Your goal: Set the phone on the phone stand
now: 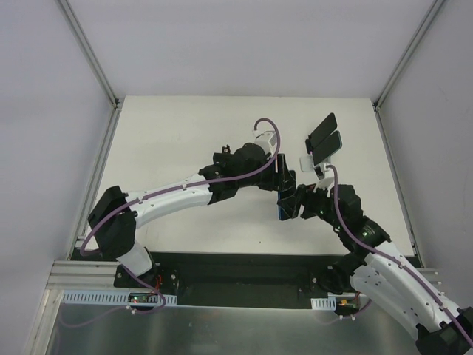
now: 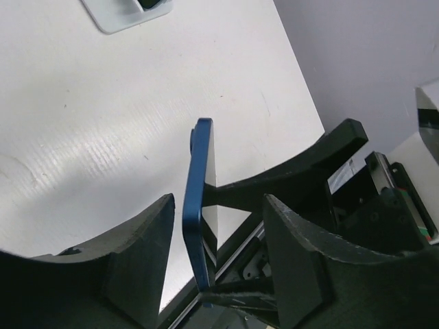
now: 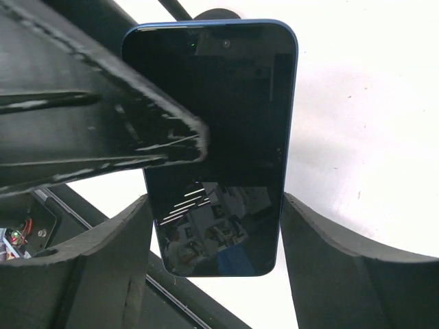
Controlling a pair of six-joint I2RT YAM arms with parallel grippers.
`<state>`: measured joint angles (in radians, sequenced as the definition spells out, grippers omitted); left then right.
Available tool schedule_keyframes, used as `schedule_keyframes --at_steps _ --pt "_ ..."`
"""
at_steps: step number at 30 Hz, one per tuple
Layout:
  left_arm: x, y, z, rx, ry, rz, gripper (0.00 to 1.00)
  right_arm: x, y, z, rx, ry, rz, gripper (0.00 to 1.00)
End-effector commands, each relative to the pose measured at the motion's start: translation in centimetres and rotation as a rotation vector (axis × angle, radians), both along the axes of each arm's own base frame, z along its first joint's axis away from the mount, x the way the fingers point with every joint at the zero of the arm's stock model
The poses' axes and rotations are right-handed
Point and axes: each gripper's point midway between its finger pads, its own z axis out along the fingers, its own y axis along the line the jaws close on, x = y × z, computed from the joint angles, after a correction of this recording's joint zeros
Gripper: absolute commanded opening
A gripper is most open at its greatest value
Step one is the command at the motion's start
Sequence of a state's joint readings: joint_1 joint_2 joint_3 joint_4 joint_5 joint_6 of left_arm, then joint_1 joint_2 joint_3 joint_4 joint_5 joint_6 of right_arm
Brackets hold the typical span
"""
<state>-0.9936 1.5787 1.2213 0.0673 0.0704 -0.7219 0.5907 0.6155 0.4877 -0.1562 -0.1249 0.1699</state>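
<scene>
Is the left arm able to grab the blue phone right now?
Probably yes. The phone stands edge-on between the open fingers of the left claw, with nothing between them and it. The right claw grips the phone's sides, so it should hold steady for the grab.

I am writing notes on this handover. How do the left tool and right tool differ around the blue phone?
The right tool spans the blue phone across its width, fingers touching the long edges; the left tool faces its screen and back. The right tool appears to carry it; the left tool's fingers stand apart from it, gaps on both sides. Both are black and two-fingered.
</scene>
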Motion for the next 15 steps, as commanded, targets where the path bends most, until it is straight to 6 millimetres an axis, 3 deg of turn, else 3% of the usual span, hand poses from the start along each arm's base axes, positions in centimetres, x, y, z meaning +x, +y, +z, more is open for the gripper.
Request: schedule_keyframes --at_steps 1,2,3,6,9,10,11,12,14,15 --pt "0.4 -1.1 1.4 -0.030 0.007 -0.006 0.50 -0.3 0.7 3.6 0.065 -0.098 0.045 0.01" --pt "0.4 -1.3 1.1 -0.026 0.014 -0.011 0.46 -0.3 0.7 3.8 0.068 -0.101 0.048 0.01" --pt "0.2 -1.4 1.1 -0.028 0.018 -0.019 0.35 -0.3 0.7 3.9 0.069 -0.104 0.046 0.01" --pt "-0.1 -1.8 1.6 -0.043 0.025 -0.048 0.24 -0.2 0.5 4.0 0.056 -0.111 0.042 0.01" --pt "-0.5 -1.8 1.8 -0.048 0.018 -0.075 0.00 -0.4 0.7 4.5 0.051 -0.119 0.064 0.01" --pt "-0.6 -1.8 2.0 -0.045 0.005 -0.085 0.00 -0.7 0.7 4.0 0.034 -0.091 0.074 0.01" --pt "-1.0 -1.6 2.6 -0.056 -0.006 -0.105 0.00 -0.9 0.7 3.8 0.019 -0.076 0.088 0.27" --pt "-1.2 -1.5 2.7 -0.054 -0.015 -0.119 0.00 -1.2 0.8 3.6 0.007 -0.060 0.104 0.43" --pt "-2.3 -1.2 4.1 -0.073 -0.064 -0.189 0.00 -2.3 0.8 2.5 -0.032 0.003 0.157 0.73" --pt "-2.9 -1.1 4.3 -0.078 -0.077 -0.225 0.00 -2.7 0.8 2.1 -0.052 0.016 0.183 0.80"
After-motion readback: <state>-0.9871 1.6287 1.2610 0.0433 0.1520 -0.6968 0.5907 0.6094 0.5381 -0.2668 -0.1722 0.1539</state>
